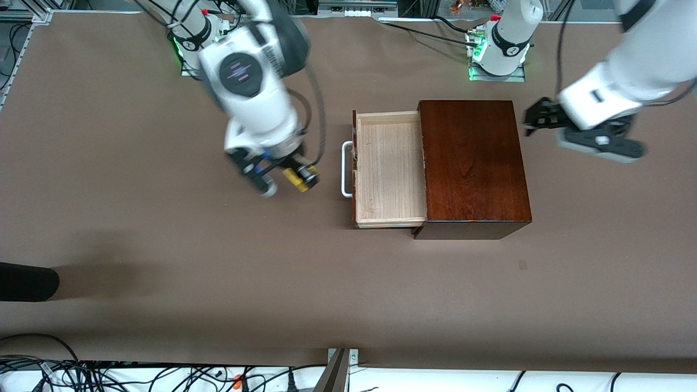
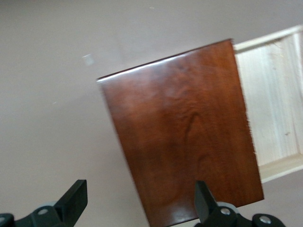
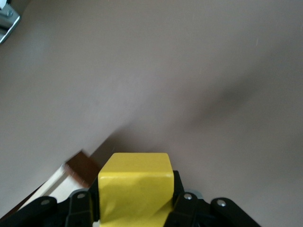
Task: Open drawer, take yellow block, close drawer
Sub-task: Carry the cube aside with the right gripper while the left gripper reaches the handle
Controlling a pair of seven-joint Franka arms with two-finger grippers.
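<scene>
Front view shows the right gripper [image 1: 283, 177] clamped on the yellow block [image 1: 294, 179], carried over bare table [image 1: 163, 245] at the right arm's end, well apart from the drawer [image 1: 389, 169]. Right wrist view confirms it: the block sits pinched between the two fingers, with only brown table surface beneath. A corner of the drawer shows at the edge of that view, off to one side of the gripper.

Progress, judged from the present layout: the drawer stands pulled fully out of the dark wooden box [image 1: 474, 163], its pale tray bare, so opening and removal appear complete. Outstanding: closing the drawer, whose white handle [image 1: 346, 169] faces toward the right gripper, and presumably setting the block down.

The left gripper [image 1: 539, 121] hangs over the table beside the box, at the end away from the drawer. Its fingers [image 2: 71, 201] are spread wide, holding nothing; that arm is moving.

Count: one box, one drawer, one handle, one yellow block, two grippers. A dark object [image 1: 27, 281] intrudes at the table edge; its nature is not determinable.
</scene>
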